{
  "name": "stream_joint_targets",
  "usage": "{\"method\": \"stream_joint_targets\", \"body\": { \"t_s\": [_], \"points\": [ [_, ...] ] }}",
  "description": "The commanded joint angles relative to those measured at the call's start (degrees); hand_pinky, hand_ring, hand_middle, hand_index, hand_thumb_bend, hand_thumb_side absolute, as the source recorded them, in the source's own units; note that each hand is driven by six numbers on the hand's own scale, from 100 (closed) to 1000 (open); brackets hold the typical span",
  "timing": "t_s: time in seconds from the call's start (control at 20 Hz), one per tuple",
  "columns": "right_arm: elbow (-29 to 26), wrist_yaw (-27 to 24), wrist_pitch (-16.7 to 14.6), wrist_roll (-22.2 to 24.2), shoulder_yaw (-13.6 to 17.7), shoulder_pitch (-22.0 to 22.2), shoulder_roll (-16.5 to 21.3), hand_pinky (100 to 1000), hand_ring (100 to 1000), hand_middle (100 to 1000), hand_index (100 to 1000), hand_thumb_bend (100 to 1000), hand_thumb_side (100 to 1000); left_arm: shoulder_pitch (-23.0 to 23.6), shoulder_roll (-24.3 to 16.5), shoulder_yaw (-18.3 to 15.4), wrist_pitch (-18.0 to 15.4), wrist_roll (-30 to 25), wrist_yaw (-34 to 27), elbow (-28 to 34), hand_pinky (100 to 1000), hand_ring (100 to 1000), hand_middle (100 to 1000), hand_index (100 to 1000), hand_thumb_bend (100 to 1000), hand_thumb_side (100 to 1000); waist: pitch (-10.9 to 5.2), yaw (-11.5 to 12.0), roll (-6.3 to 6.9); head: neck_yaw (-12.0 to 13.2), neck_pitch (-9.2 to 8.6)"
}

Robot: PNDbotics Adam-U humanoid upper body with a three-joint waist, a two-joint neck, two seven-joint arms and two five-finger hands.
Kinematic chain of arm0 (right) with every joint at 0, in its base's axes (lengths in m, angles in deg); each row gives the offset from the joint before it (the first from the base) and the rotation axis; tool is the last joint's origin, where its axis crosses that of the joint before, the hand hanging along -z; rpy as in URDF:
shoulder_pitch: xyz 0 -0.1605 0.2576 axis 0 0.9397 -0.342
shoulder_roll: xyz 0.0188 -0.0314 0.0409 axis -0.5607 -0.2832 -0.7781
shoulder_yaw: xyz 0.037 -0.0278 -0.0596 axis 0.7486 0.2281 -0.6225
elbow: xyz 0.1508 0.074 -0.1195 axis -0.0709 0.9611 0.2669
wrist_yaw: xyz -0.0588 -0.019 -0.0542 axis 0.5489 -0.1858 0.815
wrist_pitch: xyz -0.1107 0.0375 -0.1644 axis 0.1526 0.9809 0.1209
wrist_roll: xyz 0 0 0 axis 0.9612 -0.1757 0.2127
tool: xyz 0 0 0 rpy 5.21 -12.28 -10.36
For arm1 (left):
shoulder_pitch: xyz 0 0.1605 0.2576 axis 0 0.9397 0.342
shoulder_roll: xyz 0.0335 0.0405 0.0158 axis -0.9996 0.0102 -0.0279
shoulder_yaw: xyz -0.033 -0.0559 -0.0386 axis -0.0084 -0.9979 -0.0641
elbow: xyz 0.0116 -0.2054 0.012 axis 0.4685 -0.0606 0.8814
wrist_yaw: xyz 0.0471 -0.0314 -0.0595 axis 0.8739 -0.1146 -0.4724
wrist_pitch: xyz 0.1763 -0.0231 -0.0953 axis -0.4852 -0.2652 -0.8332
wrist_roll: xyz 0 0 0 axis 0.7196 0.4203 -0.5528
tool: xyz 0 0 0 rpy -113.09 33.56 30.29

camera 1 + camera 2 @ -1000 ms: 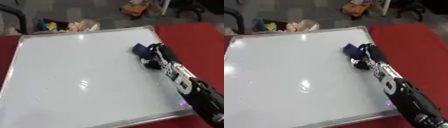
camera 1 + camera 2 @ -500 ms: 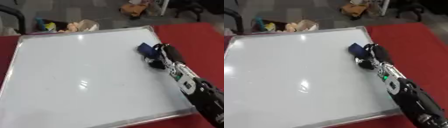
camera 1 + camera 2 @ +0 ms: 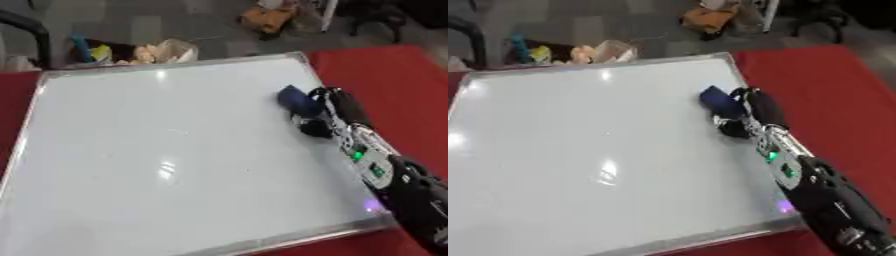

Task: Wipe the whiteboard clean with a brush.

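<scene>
right hand point(image 3: 328, 112) curled around dark blue brush point(image 3: 297, 100), pressed on whiteboard point(image 3: 157, 150) near its far right edge. board looks nearly clean. best kept flat, swept leftward in overlapping strokes, away from the frame. left hand unseen.

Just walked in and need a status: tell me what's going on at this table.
The robot's right hand is curled round a dark blue brush and holds it against the whiteboard near its right edge. The board lies flat on a red table and looks clean, with no marks that I can make out. The left hand is not in view.
</scene>
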Motion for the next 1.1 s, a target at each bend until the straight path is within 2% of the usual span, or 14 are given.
{"method": "stream_joint_targets", "body": {
  "t_s": [0.05, 0.5, 1.1],
  "points": [
    [2.98, -0.64, 0.76, 0.9, -0.35, 1.47, 0.76, 500, 674, 522, 768, 173, 527, -0.46, -0.9, -0.51, -0.06, 0.16, 0.29, 1.14, 430, 601, 505, 643, 305, 915, -0.53, 0.05, 0.34, 0.13, 0.18],
    [3.0, 1.58, -0.53, 3.36, -2.5, -0.99, 0.26, 510, 677, 526, 771, 172, 529, -0.59, -0.97, -0.38, -0.12, 0.05, 0.24, 1.09, 430, 602, 505, 642, 306, 913, -0.86, 1.05, 0.17, 0.01, 0.04],
    [2.41, 5.53, -3.8, 7.37, -6.58, -5.91, -2.42, 513, 677, 527, 772, 168, 530, -0.63, -0.89, -0.19, -0.14, -0.16, 0.12, 1.03, 429, 603, 504, 642, 308, 912, -1.24, 1.84, -0.05, -0.51, 0.05]
  ]
}}
